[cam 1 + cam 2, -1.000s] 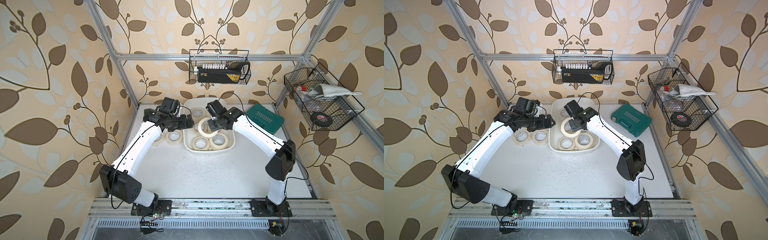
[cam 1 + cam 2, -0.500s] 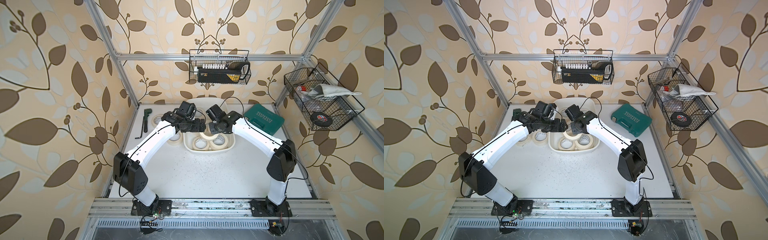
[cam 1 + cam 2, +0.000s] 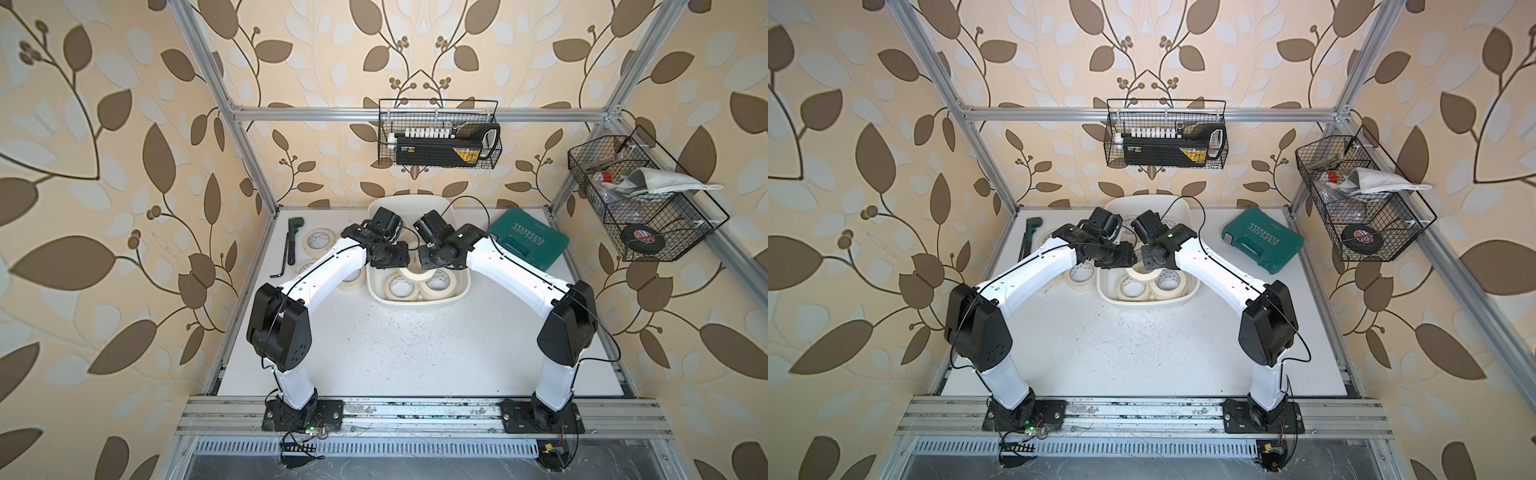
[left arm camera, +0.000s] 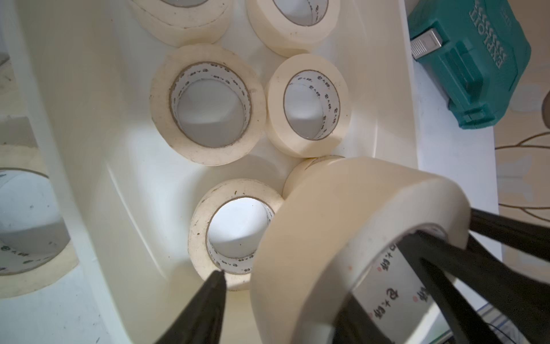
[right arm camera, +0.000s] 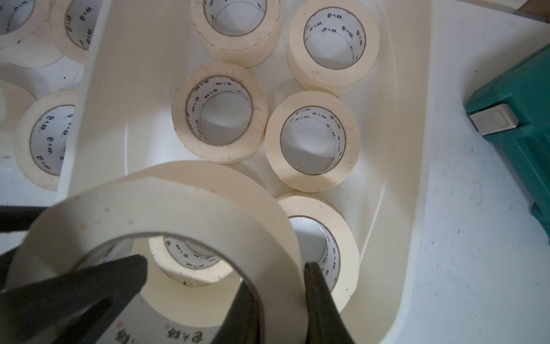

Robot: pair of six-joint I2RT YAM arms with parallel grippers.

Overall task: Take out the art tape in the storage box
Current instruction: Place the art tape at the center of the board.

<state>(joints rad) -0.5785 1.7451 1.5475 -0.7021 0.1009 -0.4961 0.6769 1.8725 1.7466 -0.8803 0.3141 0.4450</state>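
Note:
The white storage box (image 3: 415, 302) (image 3: 1142, 302) stands mid-table with several cream art tape rolls lying flat in it (image 4: 208, 104) (image 5: 311, 140). Both grippers meet above it. My right gripper (image 5: 278, 277) is shut on the wall of one raised roll (image 3: 415, 272) (image 5: 166, 208), one finger inside the core and one outside. My left gripper (image 4: 285, 292) straddles the opposite wall of the same roll (image 4: 342, 214). Its outer finger (image 4: 214, 297) still stands a little off the tape, so it is open.
More tape rolls (image 3: 319, 243) (image 5: 44, 140) lie on the table left of the box, near a dark wrench (image 3: 291, 241). A teal tool case (image 3: 528, 241) sits right of the box. Black wire baskets hang on the back wall (image 3: 438, 137) and the right wall (image 3: 640, 199).
My left arm swung right from the table rolls to over the box, and its jaws narrowed around the roll. The right gripper kept hold of that roll, shifting slightly.

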